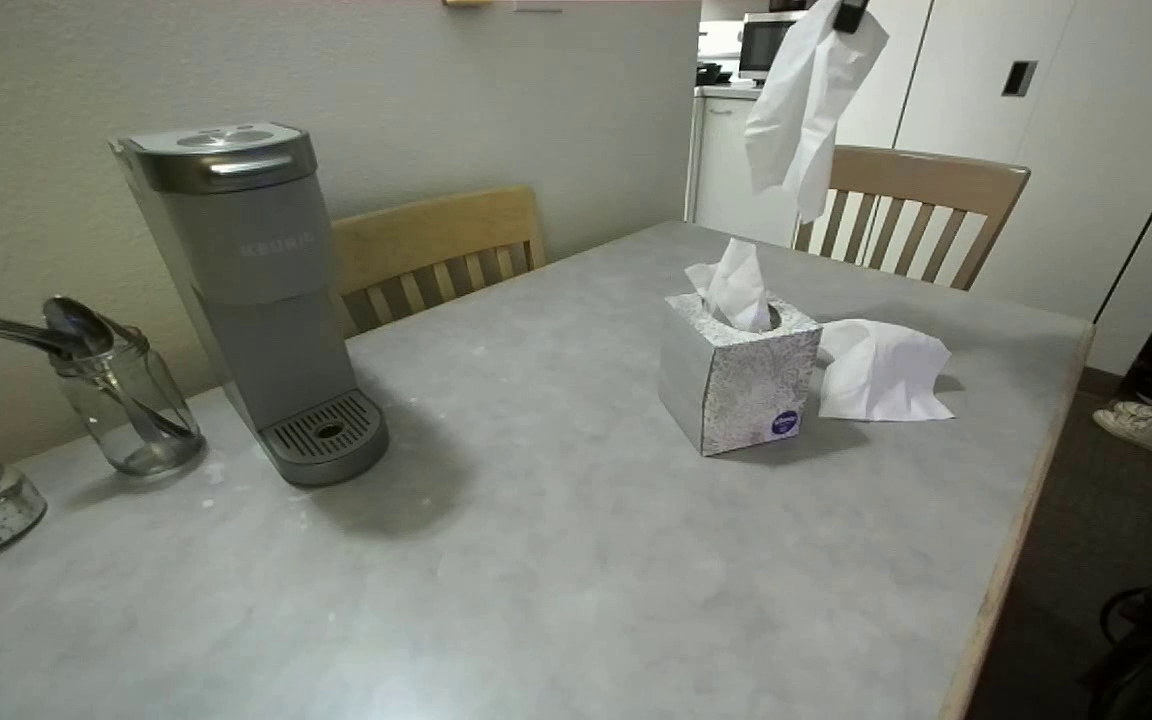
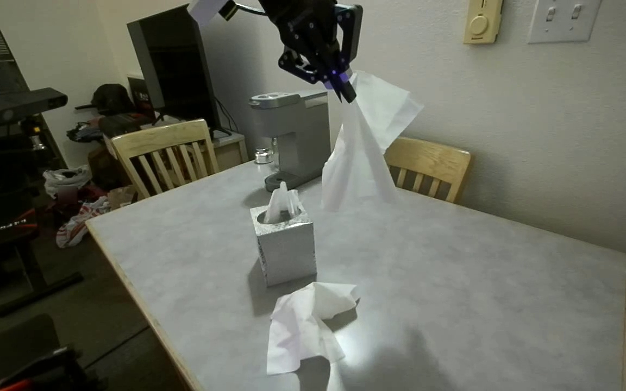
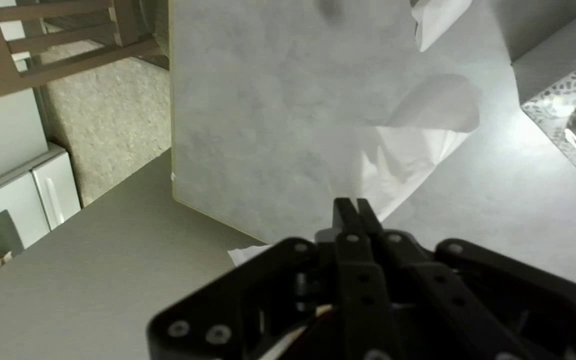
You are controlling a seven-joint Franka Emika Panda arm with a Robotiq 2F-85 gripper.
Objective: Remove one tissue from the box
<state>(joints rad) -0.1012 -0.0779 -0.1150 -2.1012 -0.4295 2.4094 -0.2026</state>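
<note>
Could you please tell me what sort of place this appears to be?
Probably a dining area in a home, close to a kitchen: wooden chairs, a coffee machine and, in the background, what looks like a microwave all suggest it.

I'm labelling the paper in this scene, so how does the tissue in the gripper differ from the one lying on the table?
Support: the held tissue hangs in the air, pinched by the gripper, while the loose tissue rests on the table. Shape: the held tissue drapes down in long folds; the loose tissue lies rumpled, with parts raised. Both are plain white and outside the box.
</note>
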